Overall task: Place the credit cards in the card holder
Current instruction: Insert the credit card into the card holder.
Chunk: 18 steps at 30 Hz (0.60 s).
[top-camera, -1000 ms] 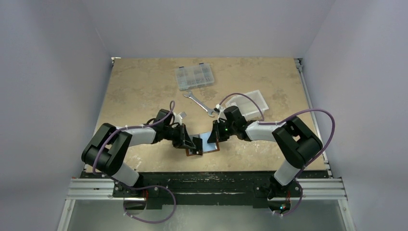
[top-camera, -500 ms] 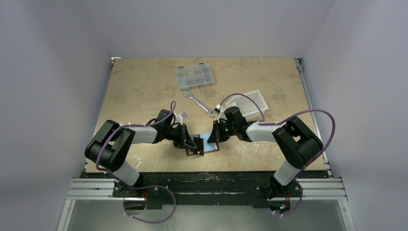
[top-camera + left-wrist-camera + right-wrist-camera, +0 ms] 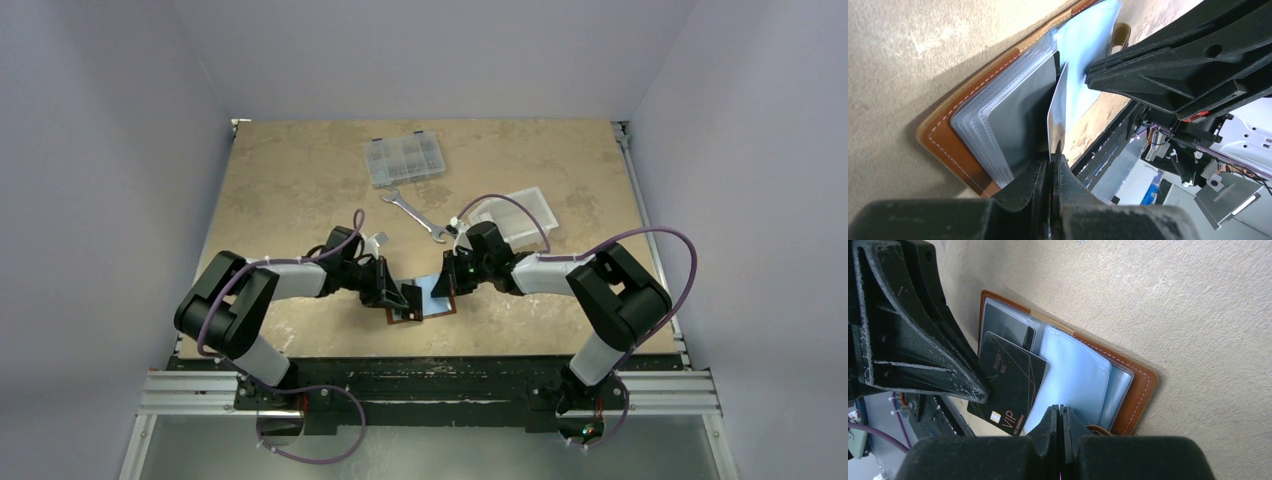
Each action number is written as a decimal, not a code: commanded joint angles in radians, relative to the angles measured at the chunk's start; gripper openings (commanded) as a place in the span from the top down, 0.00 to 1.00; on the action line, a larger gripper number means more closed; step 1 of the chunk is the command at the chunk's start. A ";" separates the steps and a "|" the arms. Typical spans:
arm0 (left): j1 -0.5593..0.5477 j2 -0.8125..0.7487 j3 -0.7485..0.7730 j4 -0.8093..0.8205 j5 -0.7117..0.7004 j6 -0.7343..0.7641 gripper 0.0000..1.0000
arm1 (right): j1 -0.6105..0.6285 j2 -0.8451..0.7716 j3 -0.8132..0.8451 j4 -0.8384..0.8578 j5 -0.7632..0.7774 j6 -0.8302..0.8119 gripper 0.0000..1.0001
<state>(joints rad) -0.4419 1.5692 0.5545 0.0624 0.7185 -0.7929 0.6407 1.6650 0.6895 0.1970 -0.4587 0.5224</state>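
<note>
Holder: the reddish-brown leather card holder [image 3: 1142, 384] lies open on the bench, near the front edge and between the two claws. Clear plastic sleeves are fanned out inside it.
In the sleeves: one dark card [image 3: 1007, 326] sits inside a clear pocket on the left half.
Loose card: a black rectangular card with gold lines and "VIP" [image 3: 1008, 385] stands between the grey sleeves and a pale blue plastic sleeve [image 3: 1073, 380]. One end is out past the holder's edge.
Left claw [image 3: 1052, 161]: pinching that black card by its outer end.
Right claw [image 3: 1060, 414]: pressed together on the pale blue sleeve's edge.
Farther back: a clear compartment box [image 3: 404, 160] of small parts, a silver wrench [image 3: 417, 215], and a white plastic bin [image 3: 525, 215].
Bench [image 3: 290, 180]: mottled tan.
Room: plain pale walls [image 3: 420, 60] on three sides.
</note>
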 commanded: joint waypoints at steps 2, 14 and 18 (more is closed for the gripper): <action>0.008 0.071 0.037 0.042 -0.010 0.022 1.00 | -0.006 -0.004 -0.013 -0.026 0.055 -0.025 1.00; -0.006 0.066 -0.009 0.220 -0.079 -0.094 1.00 | -0.006 -0.001 -0.015 -0.009 0.045 -0.013 1.00; -0.018 0.059 -0.041 0.277 -0.091 -0.141 1.00 | -0.006 0.001 -0.015 -0.010 0.042 -0.012 1.00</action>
<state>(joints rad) -0.4484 1.6360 0.5503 0.2424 0.7101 -0.8822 0.6403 1.6650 0.6895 0.1986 -0.4591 0.5232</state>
